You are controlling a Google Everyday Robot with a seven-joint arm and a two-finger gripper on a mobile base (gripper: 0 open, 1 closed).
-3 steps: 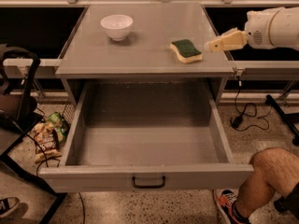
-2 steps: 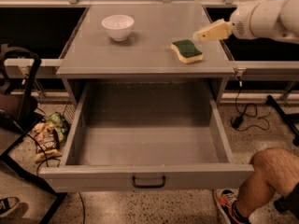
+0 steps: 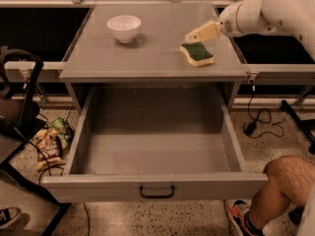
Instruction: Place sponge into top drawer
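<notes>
End effector [image 3: 193, 36] has swung from the right of the sponge [image 3: 197, 53] to just over its far edge; whether it is wide or narrow cannot be told. Sponge lies ungrasped on desk [image 3: 147, 58]; top drawer [image 3: 206, 186] stands open.

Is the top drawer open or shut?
Open: top drawer pulled out, inside bare; sponge sits on the cabinet top, hand close beside it.

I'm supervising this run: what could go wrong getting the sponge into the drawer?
The gripper hangs just beyond the sponge, so a skewed descent might shove it off the cabinet top. A person's knee sits beside the right front corner of the open top drawer, close to the drop path.
</notes>
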